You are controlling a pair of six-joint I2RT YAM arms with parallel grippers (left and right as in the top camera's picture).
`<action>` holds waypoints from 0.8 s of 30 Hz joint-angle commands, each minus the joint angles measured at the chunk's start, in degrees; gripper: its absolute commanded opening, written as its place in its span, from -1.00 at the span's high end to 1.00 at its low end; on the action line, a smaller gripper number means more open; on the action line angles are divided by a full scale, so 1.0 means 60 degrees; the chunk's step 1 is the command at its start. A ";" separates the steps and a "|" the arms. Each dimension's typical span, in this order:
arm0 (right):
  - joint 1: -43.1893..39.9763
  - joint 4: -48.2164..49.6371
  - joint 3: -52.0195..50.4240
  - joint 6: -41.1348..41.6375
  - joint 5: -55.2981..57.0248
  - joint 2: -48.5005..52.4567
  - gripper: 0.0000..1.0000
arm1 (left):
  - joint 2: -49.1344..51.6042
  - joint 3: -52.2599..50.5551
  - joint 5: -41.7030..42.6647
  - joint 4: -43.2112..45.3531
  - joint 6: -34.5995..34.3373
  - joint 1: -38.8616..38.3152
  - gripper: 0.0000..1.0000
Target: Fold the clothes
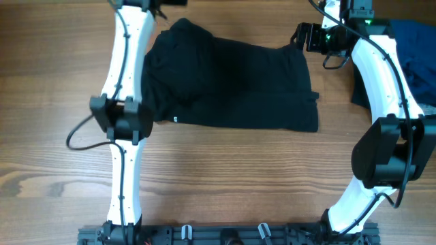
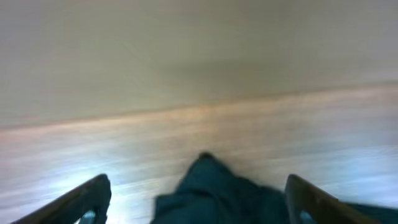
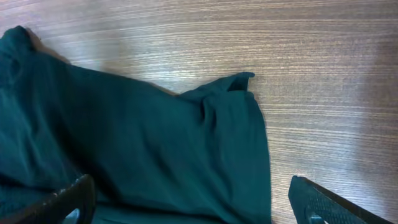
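The clothes [image 1: 231, 82] are one black garment lying partly folded on the wooden table, with a small white logo [image 1: 175, 120] near its front edge. My left gripper [image 2: 199, 186] is open at the garment's far left corner; a bunched tip of the fabric [image 2: 217, 196] lies well below its wide-apart fingers, and the view is blurred. My right gripper [image 1: 306, 37] hangs open over the far right corner. In the right wrist view the fabric [image 3: 143, 149] spreads under the right gripper [image 3: 193, 186], with a curled corner [image 3: 239, 79] on the wood.
A heap of blue and dark garments [image 1: 415, 41] lies at the far right, behind the right arm [image 1: 381, 75]. The left arm [image 1: 126, 75] stretches along the garment's left side. Bare wooden table [image 1: 225, 177] lies in front of the garment.
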 commanded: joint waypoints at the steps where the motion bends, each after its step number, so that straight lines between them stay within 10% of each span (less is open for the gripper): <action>1: 0.0033 -0.0040 0.0164 -0.0215 -0.0149 0.0015 -0.99 | -0.0404 0.2029 -0.0415 -0.2080 -0.0463 -0.0044 -0.80; 8: 0.0033 -0.0044 0.0164 -0.0197 -0.0572 0.0015 -0.99 | -0.1031 0.2135 0.0087 -0.5260 -0.0623 -0.0226 -0.90; 24: 0.0168 -0.0372 0.0164 -0.0215 -0.0667 0.0015 -0.99 | -0.0743 -0.0127 0.0492 -0.1432 -0.0412 0.0586 -0.99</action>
